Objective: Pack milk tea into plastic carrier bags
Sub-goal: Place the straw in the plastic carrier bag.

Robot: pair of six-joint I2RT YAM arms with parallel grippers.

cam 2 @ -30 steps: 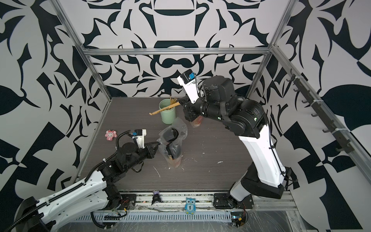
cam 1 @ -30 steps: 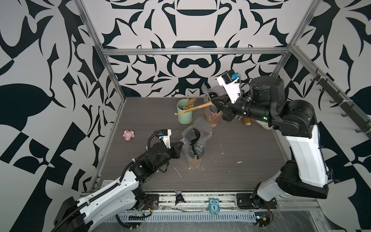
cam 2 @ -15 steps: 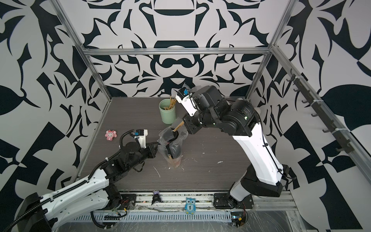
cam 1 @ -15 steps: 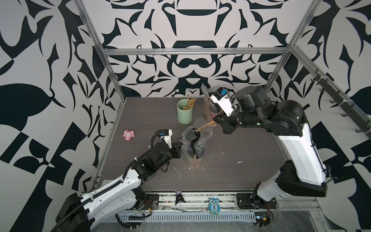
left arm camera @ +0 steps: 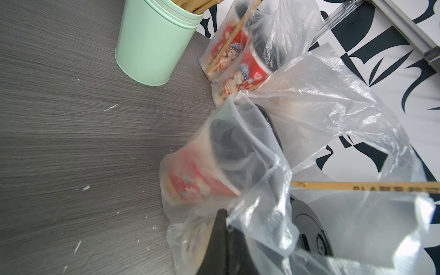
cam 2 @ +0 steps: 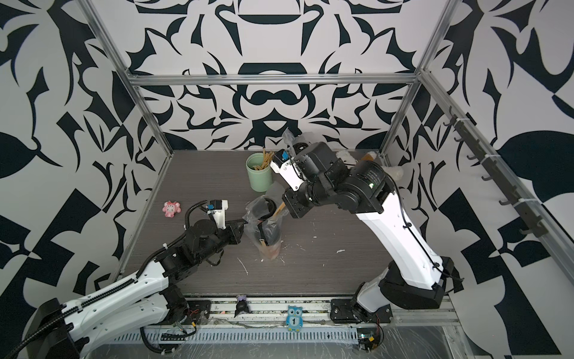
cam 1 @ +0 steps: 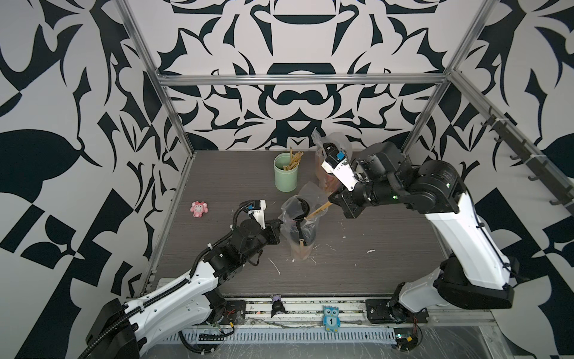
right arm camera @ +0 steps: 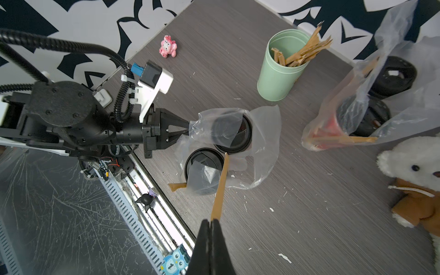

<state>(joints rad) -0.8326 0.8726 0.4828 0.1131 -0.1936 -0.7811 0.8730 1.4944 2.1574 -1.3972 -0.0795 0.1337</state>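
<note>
A lab test cell: aluminium frame, black-and-white patterned walls.

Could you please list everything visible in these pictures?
table: one, dark grey, under everything
milk tea cups: four, red with black lids, two per bag
near bag: one, clear, mid-table
green cup: one, mint, at the back
far bag: one, clear, beside the green cup
sticks: several, brown, in the green cup and both bags
held stick: one, brown, tip at the near bag
pink toy: one, pink, left side
teddy bear: one, white and brown, back right corner
owl figure: one, blue, front rail
black figure: one, black, front rail
left gripper: one, black, shut on the near bag
right gripper: one, black, shut on the held stick
</note>
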